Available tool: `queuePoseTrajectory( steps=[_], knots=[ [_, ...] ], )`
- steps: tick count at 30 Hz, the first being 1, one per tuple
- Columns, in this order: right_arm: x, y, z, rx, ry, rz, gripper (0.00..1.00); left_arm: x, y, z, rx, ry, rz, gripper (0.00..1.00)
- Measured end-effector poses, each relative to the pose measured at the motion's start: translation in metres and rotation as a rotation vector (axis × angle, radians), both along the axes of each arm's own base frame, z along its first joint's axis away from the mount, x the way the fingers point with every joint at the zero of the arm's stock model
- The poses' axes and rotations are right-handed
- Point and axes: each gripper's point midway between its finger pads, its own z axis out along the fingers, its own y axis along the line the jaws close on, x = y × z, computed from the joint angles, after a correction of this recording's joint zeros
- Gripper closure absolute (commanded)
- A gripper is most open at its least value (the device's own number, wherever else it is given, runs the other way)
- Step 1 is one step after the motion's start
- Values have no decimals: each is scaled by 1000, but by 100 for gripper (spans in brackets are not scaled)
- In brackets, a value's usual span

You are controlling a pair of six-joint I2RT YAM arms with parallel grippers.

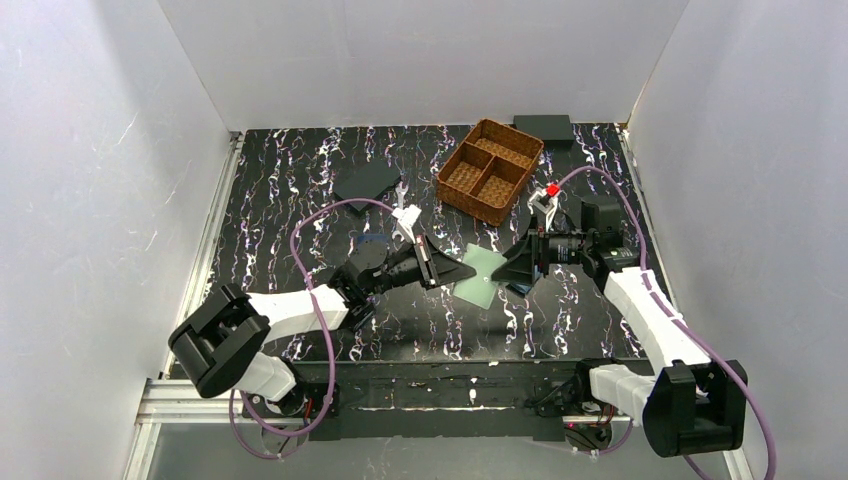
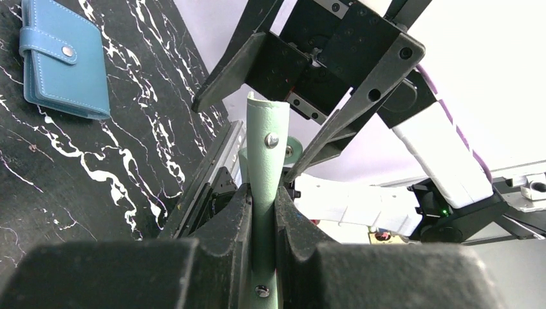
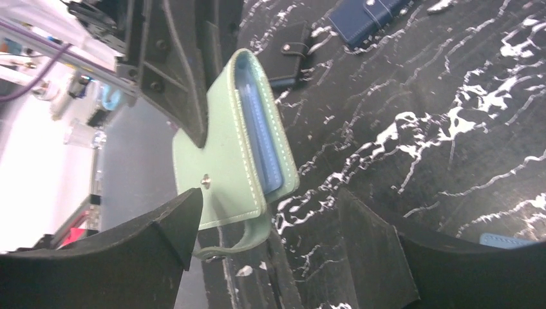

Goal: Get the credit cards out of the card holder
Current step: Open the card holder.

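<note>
Card holder (image 1: 480, 276) gripped on edge in left gripper (image 1: 462, 268), mid-table, just on the near side of basket (image 1: 460, 150). Right gripper (image 1: 500, 274) held wide, fingers (image 3: 161, 244) flanking holder's free edge. Cannot make out cards; only bluish slot edges visible in the half-open fold. Noted blue wallet (image 2: 61, 58) flat on table.

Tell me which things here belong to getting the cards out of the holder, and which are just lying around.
For the job: mint-green card holder, gripped by the left pincer; open right pincer beside it; cards not clearly visible.
Just lying about: blue wallet, navy wallet, black wallet, wicker basket.
</note>
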Motion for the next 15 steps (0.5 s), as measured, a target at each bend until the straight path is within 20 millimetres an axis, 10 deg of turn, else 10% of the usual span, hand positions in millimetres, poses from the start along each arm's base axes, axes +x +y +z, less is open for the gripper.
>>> queuePoseTrajectory(
  steps=[15],
  knots=[
    [-20,4,36,146,-35,119,28,-3,10,17,-45,-46,-49,100]
  ],
)
